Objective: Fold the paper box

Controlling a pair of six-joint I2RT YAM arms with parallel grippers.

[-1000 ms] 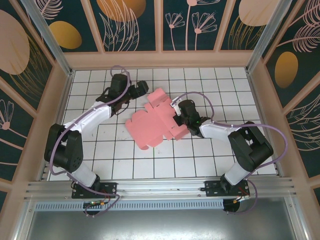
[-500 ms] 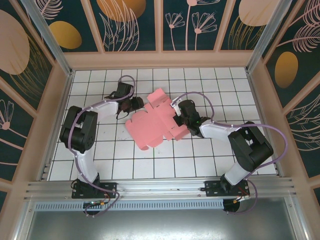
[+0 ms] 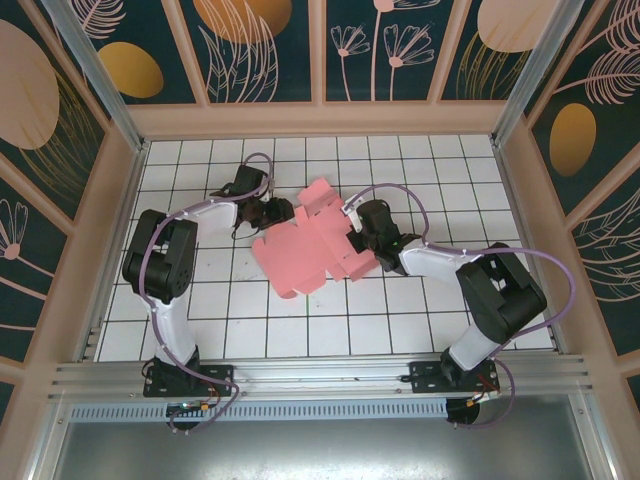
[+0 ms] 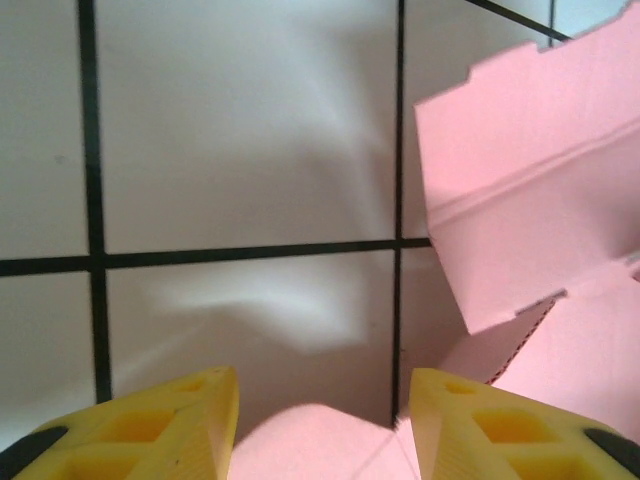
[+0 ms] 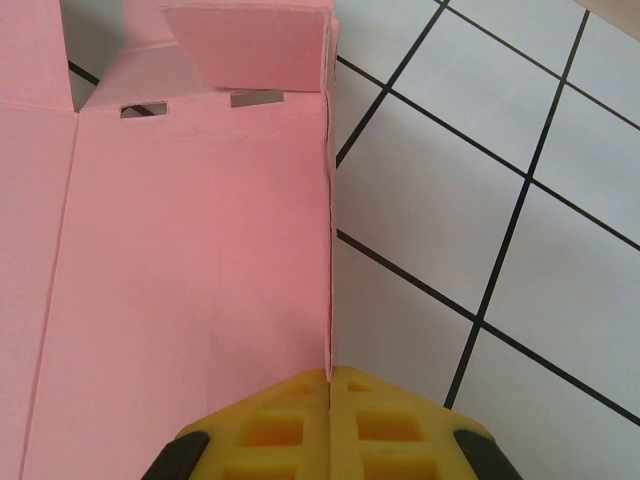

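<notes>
Overhead camera looks down from behind; close wrist cameras share the paper box [image 3: 310, 240].

The salmon-pink paper box [image 3: 310, 240] is thin, smooth, matt card. The white tiled table [image 3: 400, 320] has a faint sheen. The left gripper's yellow fingers [image 4: 180, 420] look like matt moulded plastic.
</notes>
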